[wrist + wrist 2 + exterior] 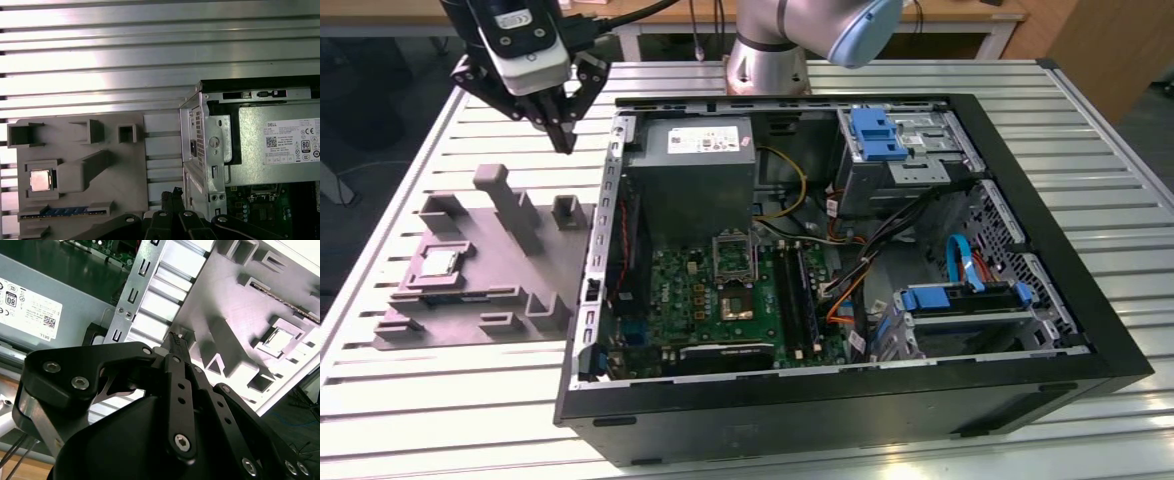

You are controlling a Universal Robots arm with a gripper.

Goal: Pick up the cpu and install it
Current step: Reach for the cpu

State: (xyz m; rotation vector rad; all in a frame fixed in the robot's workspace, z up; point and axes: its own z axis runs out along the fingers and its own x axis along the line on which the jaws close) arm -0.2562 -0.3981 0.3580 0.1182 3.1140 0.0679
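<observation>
Claw [564,140] is up high at the exterior view's upper left, fingers pressed together, pinching nothing. In the first wrist view my claw tips [172,194] sit over the gap between the grey tray [125,165] and the corner of the open computer case [200,150], above the slatted metal bench [100,50]. The second wrist view shows the claw [175,340] the same way, tips closed and empty.

The cpu [438,262] lies flat in a square pocket of the tray [487,300], silvery top up, on the tray side away from the case [854,400]. It is well apart from my claw and nothing touches it. The first wrist view has the cpu [40,180] seated in that pocket too.

Inside the case the green motherboard [700,305] lies flat, with its metal-framed socket [738,298] near the middle. The grey power supply [700,170] sits at the case end nearest my claw.
</observation>
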